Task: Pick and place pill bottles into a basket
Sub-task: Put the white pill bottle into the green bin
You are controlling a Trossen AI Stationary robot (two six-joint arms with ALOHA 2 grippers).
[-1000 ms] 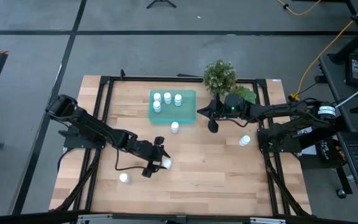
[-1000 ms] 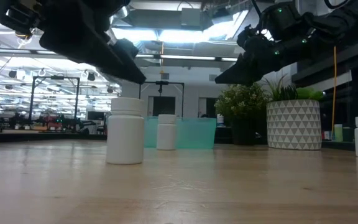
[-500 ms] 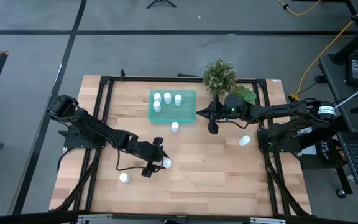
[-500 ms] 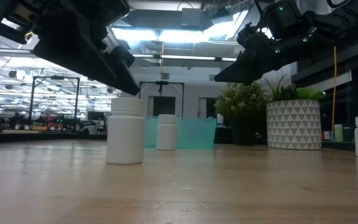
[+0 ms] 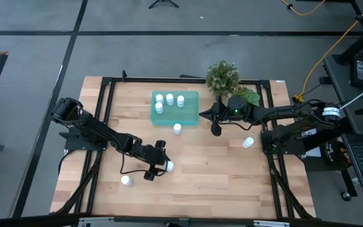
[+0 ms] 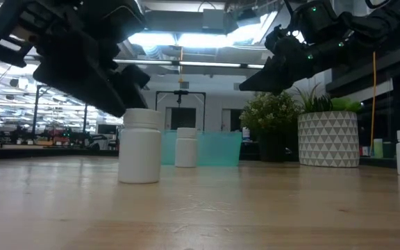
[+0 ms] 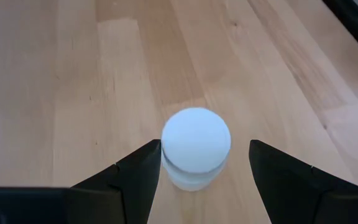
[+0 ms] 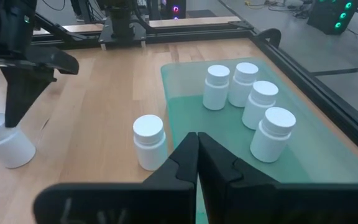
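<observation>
Pickup is in hand: the left gripper (image 7: 201, 177), jaws spread, is lowered around a pill bottle (image 7: 196, 148) (near-centre of the table, ungrasped). Closing and carrying to the basket (image 5: 190, 107) is called for; the right gripper (image 8: 196, 163) is clenched empty.

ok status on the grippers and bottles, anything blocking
Left gripper open, straddling a pill bottle mid-table. Right gripper shut, hovering beside the basket. Four bottles in basket. Nothing blocking.

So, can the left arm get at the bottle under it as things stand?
Probably yes: the left end effector is open, its fingers either side of the pill bottle, with only bare table around it.
</observation>
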